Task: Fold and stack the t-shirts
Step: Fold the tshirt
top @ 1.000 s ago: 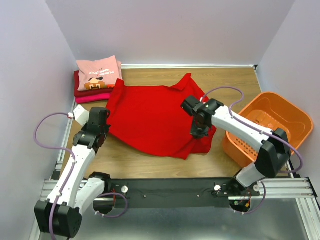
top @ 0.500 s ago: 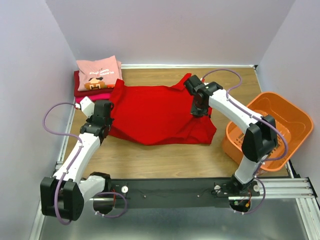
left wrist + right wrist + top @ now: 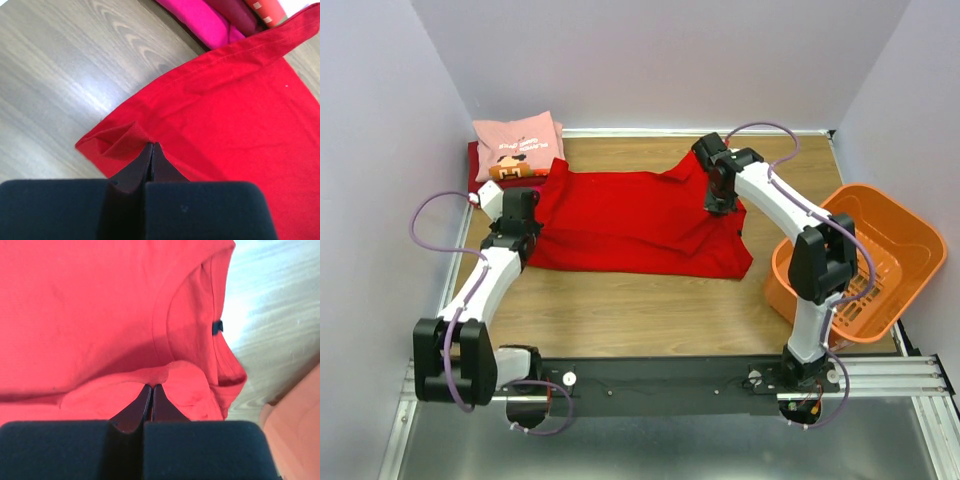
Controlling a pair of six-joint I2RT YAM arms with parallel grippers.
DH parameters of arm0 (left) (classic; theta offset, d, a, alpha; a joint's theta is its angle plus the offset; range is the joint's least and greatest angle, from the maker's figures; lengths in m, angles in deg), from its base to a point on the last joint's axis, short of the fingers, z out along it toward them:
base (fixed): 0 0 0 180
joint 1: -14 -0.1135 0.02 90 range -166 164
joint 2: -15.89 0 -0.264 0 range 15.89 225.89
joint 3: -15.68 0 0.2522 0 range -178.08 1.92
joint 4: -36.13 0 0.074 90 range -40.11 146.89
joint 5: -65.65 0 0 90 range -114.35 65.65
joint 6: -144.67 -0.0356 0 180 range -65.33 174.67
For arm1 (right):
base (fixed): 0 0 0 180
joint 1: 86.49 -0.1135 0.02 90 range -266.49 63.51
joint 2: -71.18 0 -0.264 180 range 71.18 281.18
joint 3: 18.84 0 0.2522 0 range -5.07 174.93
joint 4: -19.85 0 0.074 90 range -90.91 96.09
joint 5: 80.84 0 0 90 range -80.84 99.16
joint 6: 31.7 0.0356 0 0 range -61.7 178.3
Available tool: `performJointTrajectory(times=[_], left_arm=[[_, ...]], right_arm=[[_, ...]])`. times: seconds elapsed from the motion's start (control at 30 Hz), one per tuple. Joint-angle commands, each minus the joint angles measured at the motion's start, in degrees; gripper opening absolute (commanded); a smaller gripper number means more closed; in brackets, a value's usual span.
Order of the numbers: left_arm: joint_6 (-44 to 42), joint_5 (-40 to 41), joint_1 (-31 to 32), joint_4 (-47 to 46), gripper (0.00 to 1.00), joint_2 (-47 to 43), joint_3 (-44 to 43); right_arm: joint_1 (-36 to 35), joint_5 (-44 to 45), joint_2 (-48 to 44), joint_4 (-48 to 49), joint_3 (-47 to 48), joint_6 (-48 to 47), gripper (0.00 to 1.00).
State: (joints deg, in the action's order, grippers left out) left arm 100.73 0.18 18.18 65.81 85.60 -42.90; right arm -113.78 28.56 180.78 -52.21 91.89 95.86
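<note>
A bright red t-shirt (image 3: 630, 222) lies partly folded across the middle of the table. My left gripper (image 3: 152, 146) is shut on its left edge, near the stack, pinching a fold of red cloth (image 3: 125, 142). At the back right, my right gripper (image 3: 151, 387) is shut on a fold of the same shirt beside the collar (image 3: 190, 325). A stack of folded t-shirts stands in the back left corner, with a light pink printed one (image 3: 518, 145) on top of dark red and magenta ones (image 3: 210, 20).
An orange plastic basket (image 3: 865, 262) sits tilted at the table's right edge, close to the right arm's elbow. Walls enclose the back and both sides. Bare wood (image 3: 650, 315) runs along the front, ahead of the black rail.
Both grippers have carried the near edge of the red shirt toward the back, folding it over. The shirt now lies as a shorter, flatter band.
</note>
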Motion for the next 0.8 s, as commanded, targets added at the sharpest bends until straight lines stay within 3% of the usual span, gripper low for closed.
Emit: performJointTrajectory(times=[0.0,0.6,0.63,0.7,0.73,0.77], left_arm=[[-3.5,-3.4,-1.2,-3.7,0.0,5.1,-4.3],[-8.7,-4.8,-2.1,-2.6,0.01,19.1,-12.4],[-9.1,-5.1,-2.2,-2.0,0.06,19.6,-13.0],[-9.6,-5.3,-2.3,-1.5,0.36,20.5,-13.5],[-9.7,-5.2,-2.3,-0.9,0.47,20.6,-14.1],[-9.8,-4.8,-2.3,-0.7,0.64,20.5,-14.2]], right_arm=[[0.7,2.3,2.7,0.7,3.9,-2.1,0.0],[3.4,1.8,8.5,0.7,8.8,-4.4,0.01],[3.6,1.5,8.6,0.7,9.2,-4.5,0.01],[3.9,1.2,8.5,0.6,9.6,-4.8,0.1],[3.9,1.2,8.4,0.6,10.0,-4.9,0.39],[3.9,1.2,7.7,0.6,10.0,-5.0,0.53]])
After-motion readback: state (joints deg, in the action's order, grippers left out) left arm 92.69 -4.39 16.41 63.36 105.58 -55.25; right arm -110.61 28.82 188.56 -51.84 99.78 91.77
